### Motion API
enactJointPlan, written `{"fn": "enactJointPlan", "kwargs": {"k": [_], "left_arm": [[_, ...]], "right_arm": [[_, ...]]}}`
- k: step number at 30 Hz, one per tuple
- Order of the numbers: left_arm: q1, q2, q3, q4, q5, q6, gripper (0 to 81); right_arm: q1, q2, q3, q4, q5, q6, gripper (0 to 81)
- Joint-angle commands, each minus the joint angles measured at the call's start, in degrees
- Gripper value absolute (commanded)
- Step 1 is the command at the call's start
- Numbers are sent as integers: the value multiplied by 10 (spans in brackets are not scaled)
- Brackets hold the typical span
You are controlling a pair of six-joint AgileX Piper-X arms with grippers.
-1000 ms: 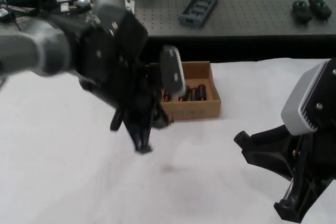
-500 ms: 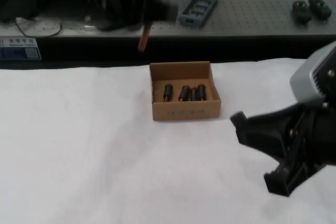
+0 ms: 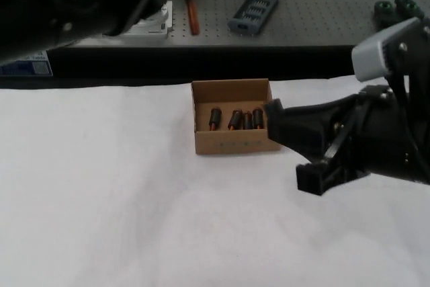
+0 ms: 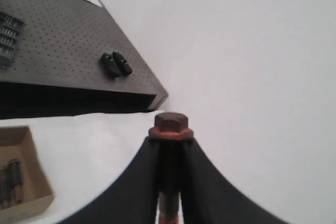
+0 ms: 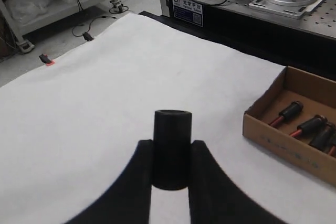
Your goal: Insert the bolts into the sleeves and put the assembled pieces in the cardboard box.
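Left gripper clamps the hex bolt by its shank. Right gripper clamps the black sleeve, bore exposed, near the cardboard box. Align bolt axis with bore before pushing; misalignment likely jams.

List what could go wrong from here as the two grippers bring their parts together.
1. The left gripper pinches the rusty hex-head bolt just under its head. Pressing it into a sleeve could tilt it.
2. The right gripper, shut on the black cylindrical sleeve, looks close to the brown cardboard box. A swing toward the bolt might knock the box.
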Motion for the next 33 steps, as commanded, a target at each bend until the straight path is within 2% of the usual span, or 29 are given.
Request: {"fn": "enactJointPlan", "kwargs": {"k": [1,5,10,13,17,28,33], "left_arm": [[11,-30,60,-143,38,-92,6],[14,-32,101,-200,77,-130,6],[18,-32,107,-197,116,-103,6],[36,-32,107,-177,148,-102,6],[55,-32,107,-132,194,-102,6],[58,-32,107,-137,218,-81,6],[58,-32,107,-137,220,-32,6]], "right_arm": [[1,16,-3,-41,-23,25,18],[1,40,-3,-86,-53,50,18],[1,54,-12,-94,-88,55,18],[1,56,-16,-94,-120,55,18],[1,57,-25,-98,-129,55,18],[1,75,-43,-133,-168,93,18],[1,75,-43,-134,-213,95,18]]}}
